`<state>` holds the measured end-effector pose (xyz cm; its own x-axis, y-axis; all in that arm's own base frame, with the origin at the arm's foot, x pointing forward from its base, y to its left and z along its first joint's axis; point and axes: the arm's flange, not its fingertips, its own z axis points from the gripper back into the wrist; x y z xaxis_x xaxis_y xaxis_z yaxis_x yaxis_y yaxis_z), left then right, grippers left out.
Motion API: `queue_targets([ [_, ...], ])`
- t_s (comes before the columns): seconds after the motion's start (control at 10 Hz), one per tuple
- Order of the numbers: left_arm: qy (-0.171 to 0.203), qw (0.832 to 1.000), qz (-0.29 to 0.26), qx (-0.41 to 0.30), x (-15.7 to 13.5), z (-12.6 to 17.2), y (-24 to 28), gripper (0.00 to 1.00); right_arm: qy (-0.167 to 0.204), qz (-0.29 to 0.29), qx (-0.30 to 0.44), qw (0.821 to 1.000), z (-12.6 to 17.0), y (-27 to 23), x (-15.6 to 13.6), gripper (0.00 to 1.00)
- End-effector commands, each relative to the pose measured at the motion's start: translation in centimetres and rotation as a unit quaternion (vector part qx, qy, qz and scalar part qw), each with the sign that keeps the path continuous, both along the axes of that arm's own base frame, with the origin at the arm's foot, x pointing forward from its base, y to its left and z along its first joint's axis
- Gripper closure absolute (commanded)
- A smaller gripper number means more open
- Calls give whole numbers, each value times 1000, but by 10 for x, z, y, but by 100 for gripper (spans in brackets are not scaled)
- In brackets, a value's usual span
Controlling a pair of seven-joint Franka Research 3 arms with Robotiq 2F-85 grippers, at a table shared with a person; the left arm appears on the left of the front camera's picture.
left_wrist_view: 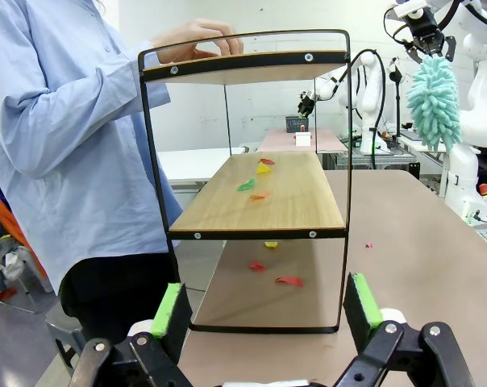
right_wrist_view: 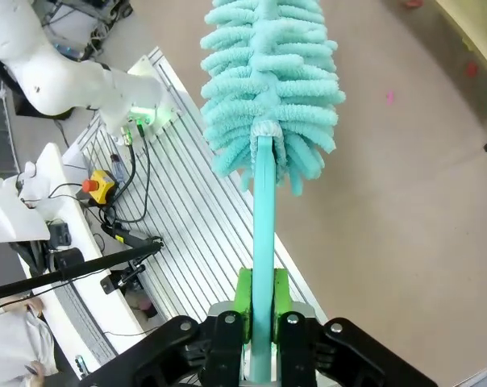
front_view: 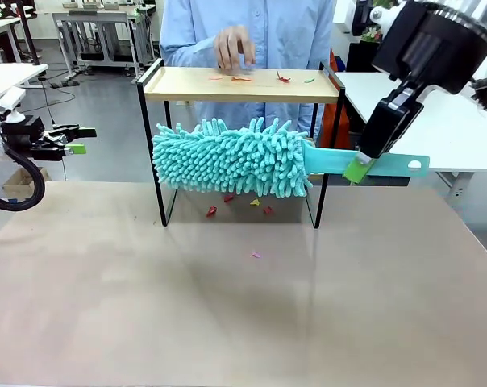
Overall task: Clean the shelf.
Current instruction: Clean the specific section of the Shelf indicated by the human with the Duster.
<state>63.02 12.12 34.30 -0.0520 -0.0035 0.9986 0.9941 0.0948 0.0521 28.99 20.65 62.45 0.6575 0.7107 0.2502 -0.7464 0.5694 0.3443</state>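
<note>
Both pads of the right gripper [front_view: 358, 169] are clamped on the flat teal handle [right_wrist_view: 264, 242] of the duster [front_view: 227, 157], partway along it, with the hanging-hole end sticking out past the jaws. The fluffy head lies level across the front of the shelf [front_view: 243, 85], below the top board. From the left wrist it hangs on the robot's side, apart from the black frame.

Risks:
- The head is about as wide as the shelf, so pushing it in between the tiers could snag a front leg. The rack looks light, so it would probably slide or tip.
- The thin handle is held in a narrow pinch, so side load from the sweep could twist it in the pads.
- The person's hand [front_view: 234, 47] rests at the back of the top board, so a sweep up there could hit it.
- Sweeping will likely just move scraps onto the table [front_view: 227, 306].

Around: paper scraps [front_view: 240, 78] lie on the top board, coloured scraps [left_wrist_view: 258, 195] on the lower board, more bits [front_view: 255, 201] on the table under the shelf, and one pink bit [front_view: 255, 255] out front. The left gripper [left_wrist_view: 264, 310] is wide open and empty, off to the shelf's left end and well apart from it.

In the way: the frame legs, the top board overhead, and the person's hand.
</note>
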Motion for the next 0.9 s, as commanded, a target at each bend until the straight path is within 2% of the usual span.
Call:
queue_targets([
  [0.0,-2,1000,2,2,-1,3,0,0,-32,-35,12,999,16,27,-18,87],
  [0.1,-2,1000,2,2,-1,3,0,0,-64,-68,57,994,39,49,-41,87],
  [0.3,-2,1000,2,2,-1,3,0,0,-114,-156,76,978,65,82,-60,87],
  [0.6,-2,1000,2,2,-1,3,0,0,-135,-268,105,948,80,155,-47,87],
  [0.8,-2,1000,2,2,-1,3,0,0,-136,-314,101,934,86,203,-27,87],
])
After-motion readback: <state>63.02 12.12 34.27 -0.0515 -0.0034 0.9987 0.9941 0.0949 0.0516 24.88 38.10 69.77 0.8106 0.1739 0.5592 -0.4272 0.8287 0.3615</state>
